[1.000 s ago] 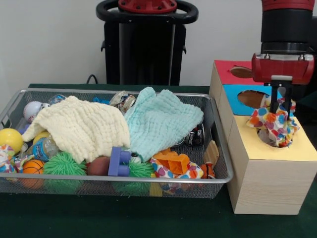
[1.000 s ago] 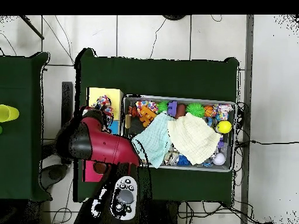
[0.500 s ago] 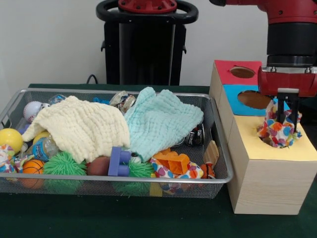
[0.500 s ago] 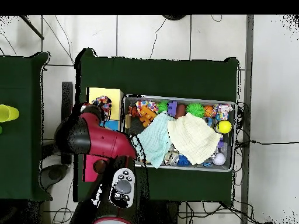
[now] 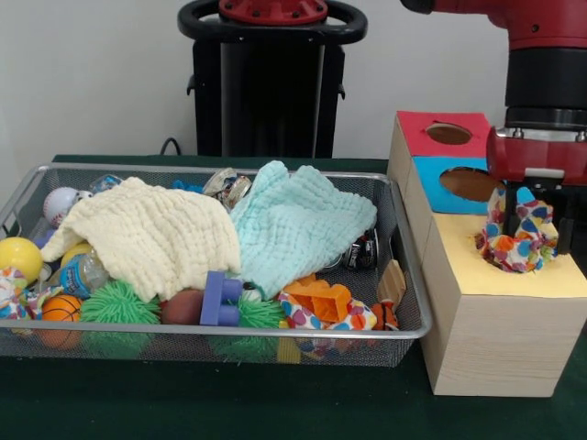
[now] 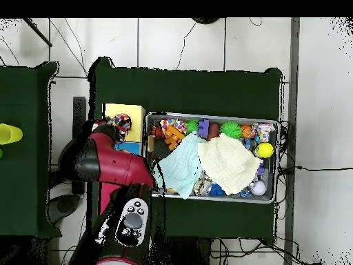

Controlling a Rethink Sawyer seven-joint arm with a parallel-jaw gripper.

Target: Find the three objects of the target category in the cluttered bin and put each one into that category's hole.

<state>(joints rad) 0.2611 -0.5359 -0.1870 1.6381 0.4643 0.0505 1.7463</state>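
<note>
A polka-dot cloth (image 5: 519,240) sits bunched in the hole of the yellow-topped box (image 5: 514,277), covering the hole; it also shows in the overhead view (image 6: 122,123). My gripper (image 5: 534,227) hangs straight above it, open, with a finger on each side of the cloth. A second polka-dot cloth (image 5: 323,317) lies at the front of the wire bin (image 5: 229,332) under an orange toy (image 5: 316,298). A third polka-dot cloth (image 5: 9,288) shows at the bin's left end. In the overhead view these lie along the bin's top edge (image 6: 176,126) (image 6: 264,130).
The blue-topped hole (image 5: 468,183) and the red-topped hole (image 5: 448,134) lie behind the yellow one. A cream cloth (image 5: 147,234) and a mint-green cloth (image 5: 298,225) cover much of the bin, among balls, a purple block (image 5: 218,300) and spiky green toys. A yellow cup (image 6: 8,133) stands on the side table.
My gripper came down over the yellow hole with the polka-dot cloth and shifted slightly right. The cloth sank into the hole and the fingers have parted from it.
</note>
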